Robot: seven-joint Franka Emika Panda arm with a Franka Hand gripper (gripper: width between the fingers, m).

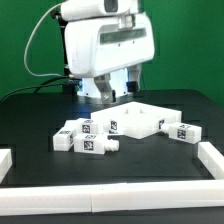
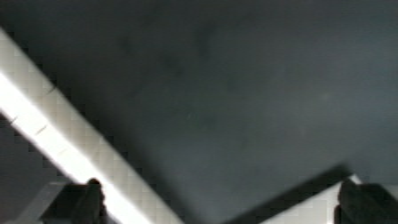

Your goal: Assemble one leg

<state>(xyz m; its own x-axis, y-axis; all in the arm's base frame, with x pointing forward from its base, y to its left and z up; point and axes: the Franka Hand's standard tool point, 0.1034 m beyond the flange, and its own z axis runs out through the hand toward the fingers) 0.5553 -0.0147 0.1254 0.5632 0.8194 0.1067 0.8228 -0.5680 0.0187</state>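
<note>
Claw (image 1: pixel 104 95): apart, empty, raised over counter (image 1: pixel 30 110).
Leg (image 1: pixel 93 145): loose on counter among others, toward the exterior view's left of panel.
Done: apparently nothing; no leg held.
Left: grasping, fitting.

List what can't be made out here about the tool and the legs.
- Tool: exterior view, blurred in glare beneath the arm; wrist view, fingertips cut by the picture's edge.
- Legs: exterior view, tags too small to read; count in the pile unclear.
- White strip: wrist view, cropped, identity unclear.
</note>
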